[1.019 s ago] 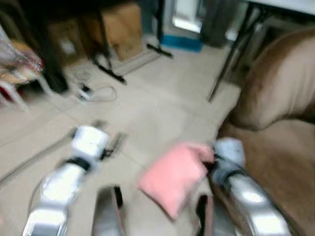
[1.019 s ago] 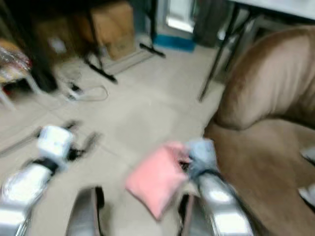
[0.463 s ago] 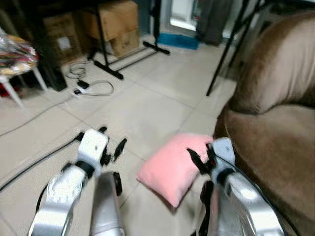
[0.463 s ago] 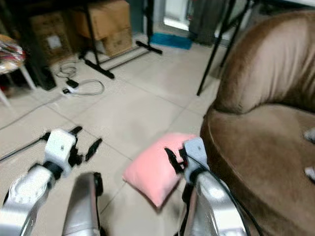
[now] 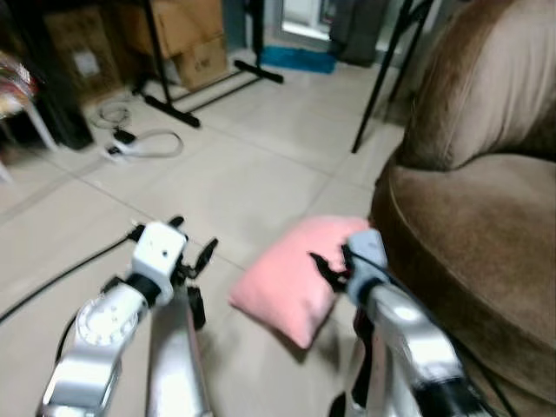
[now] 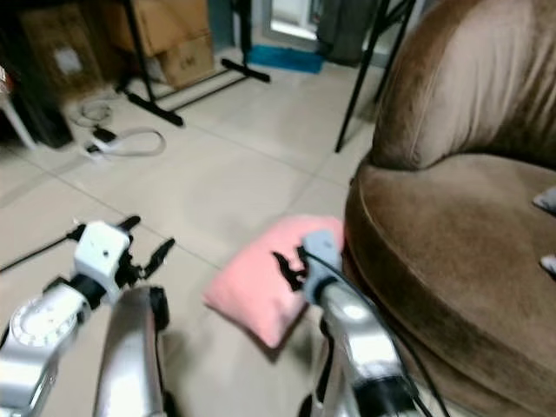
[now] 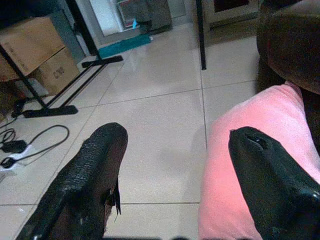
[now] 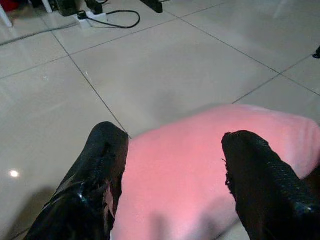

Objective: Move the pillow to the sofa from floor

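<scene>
A pink pillow (image 5: pixel 291 274) lies on the tiled floor, its right end against the base of the brown sofa (image 5: pixel 473 217). My right gripper (image 5: pixel 330 261) hangs open just above the pillow's right part; in the right wrist view the pillow (image 8: pixel 190 170) lies between and below the two black fingers (image 8: pixel 102 175). My left gripper (image 5: pixel 193 248) is open over bare floor, a short way left of the pillow. In the left wrist view the pillow (image 7: pixel 240 165) sits behind one finger (image 7: pixel 270 185).
Cardboard boxes (image 5: pixel 178 35) and a black stand's legs (image 5: pixel 208 91) stand at the back left. A cable and power strip (image 5: pixel 130 143) lie on the floor there. Thin black stand legs (image 5: pixel 382 78) rise beside the sofa's arm.
The camera has shifted and the blur has cleared. My right gripper has come down over the pillow's right part. The pillow stays on the floor.
</scene>
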Motion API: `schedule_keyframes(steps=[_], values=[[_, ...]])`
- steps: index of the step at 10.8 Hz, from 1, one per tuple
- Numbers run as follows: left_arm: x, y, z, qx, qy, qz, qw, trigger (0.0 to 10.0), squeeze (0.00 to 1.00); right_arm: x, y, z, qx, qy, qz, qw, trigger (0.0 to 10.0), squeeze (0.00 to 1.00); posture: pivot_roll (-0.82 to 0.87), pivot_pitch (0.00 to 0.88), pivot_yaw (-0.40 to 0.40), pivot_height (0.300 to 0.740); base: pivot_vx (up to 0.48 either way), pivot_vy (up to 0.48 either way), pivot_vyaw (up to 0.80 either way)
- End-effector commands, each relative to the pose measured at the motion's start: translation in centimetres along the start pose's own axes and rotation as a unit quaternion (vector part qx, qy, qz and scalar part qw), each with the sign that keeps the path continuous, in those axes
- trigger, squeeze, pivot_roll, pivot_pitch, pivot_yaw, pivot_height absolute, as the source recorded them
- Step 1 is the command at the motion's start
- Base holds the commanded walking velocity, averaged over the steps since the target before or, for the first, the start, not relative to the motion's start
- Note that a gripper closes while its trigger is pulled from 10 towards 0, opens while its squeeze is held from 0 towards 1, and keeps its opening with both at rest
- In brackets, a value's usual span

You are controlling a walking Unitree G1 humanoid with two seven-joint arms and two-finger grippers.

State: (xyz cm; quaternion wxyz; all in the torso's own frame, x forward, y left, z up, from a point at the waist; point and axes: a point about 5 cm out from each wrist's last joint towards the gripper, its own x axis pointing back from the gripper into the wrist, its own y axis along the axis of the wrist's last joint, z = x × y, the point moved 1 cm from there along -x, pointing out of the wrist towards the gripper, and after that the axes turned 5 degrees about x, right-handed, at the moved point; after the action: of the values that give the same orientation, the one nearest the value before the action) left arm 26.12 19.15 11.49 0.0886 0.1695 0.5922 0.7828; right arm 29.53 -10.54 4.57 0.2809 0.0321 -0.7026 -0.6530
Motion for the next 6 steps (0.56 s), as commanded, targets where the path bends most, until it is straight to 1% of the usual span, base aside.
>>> schedule_keyframes(steps=[1,2,3,4,5,6], values=[[-0.1,0.6,0.4,-0.013,-0.001,-0.008,1.0,10.0,0.0,-0.6,0.4,0.5,0.009,0.012,-0.004,1.0,10.0,0.0,0.09,0.0,-0.093,0.312,0.0,0.0,0.0],[0.2,0.7,0.2,-0.012,-0.006,-0.01,1.0,10.0,0.0,-1.4,0.5,1.2,0.021,0.02,0.001,1.0,10.0,0.0,0.07,0.0,-0.097,0.3,0.0,0.0,0.0],[0.1,1.0,-0.3,-0.016,-0.027,-0.015,0.999,10.0,0.0,-1.8,1.0,1.4,0.024,0.021,-0.003,0.999,10.0,0.0,0.05,0.016,-0.099,0.3,0.0,0.0,0.0],[-0.3,1.9,-0.8,-0.018,-0.042,-0.03,0.998,10.0,0.0,-2.0,1.5,1.1,0.036,0.025,-0.013,0.999,10.0,0.0,0.03,0.047,-0.093,0.3,0.0,0.0,0.0],[-0.3,2.3,-0.9,-0.022,-0.052,-0.035,0.998,10.0,0.0,-2.2,1.4,1.1,0.043,0.017,-0.011,0.999,10.0,0.0,0.03,0.068,-0.105,0.3,0.0,0.0,0.0],[0.0,2.5,-0.9,-0.031,-0.059,-0.035,0.997,10.0,0.0,-2.2,1.3,0.9,0.048,-0.001,-0.004,0.999,10.0,0.0,0.04,0.078,-0.1,0.3,0.0,0.0,0.0]])
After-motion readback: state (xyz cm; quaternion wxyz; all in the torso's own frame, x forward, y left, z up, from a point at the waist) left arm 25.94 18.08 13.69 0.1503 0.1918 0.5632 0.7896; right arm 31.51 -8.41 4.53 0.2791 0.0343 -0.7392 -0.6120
